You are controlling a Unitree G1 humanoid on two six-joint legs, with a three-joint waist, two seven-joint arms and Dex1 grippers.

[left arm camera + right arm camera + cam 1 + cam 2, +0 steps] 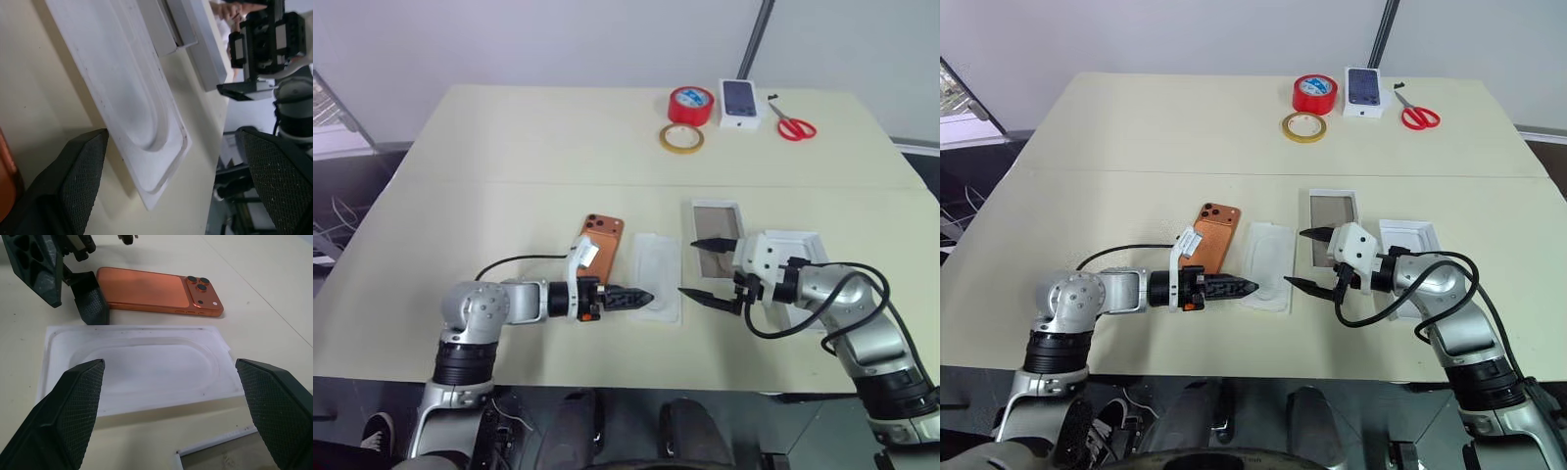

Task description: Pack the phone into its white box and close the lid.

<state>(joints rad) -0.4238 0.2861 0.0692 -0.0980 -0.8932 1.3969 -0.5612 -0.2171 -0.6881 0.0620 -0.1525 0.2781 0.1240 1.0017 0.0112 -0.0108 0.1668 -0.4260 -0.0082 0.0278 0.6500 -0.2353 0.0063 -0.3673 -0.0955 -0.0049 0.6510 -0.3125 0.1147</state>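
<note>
The orange phone (600,240) lies back up on the table, its camera cluster at the far end. Beside it, to its right, lies a flat white insert (656,274) with an oval recess. Further right stands the white box (715,203), a shallow tray with a dull inside. The white lid (808,245) lies to the right of the box, partly under my right arm. My left gripper (641,296) points right, open and low over the insert's near end, its fingers (83,171) empty. My right gripper (695,267) faces it, open and empty, over the gap between insert and box.
At the table's far edge are a red tape roll (691,104), a yellow tape ring (680,138), a small white box printed with a dark phone (740,103) and red scissors (793,125). Bare tabletop stretches to the left of the phone.
</note>
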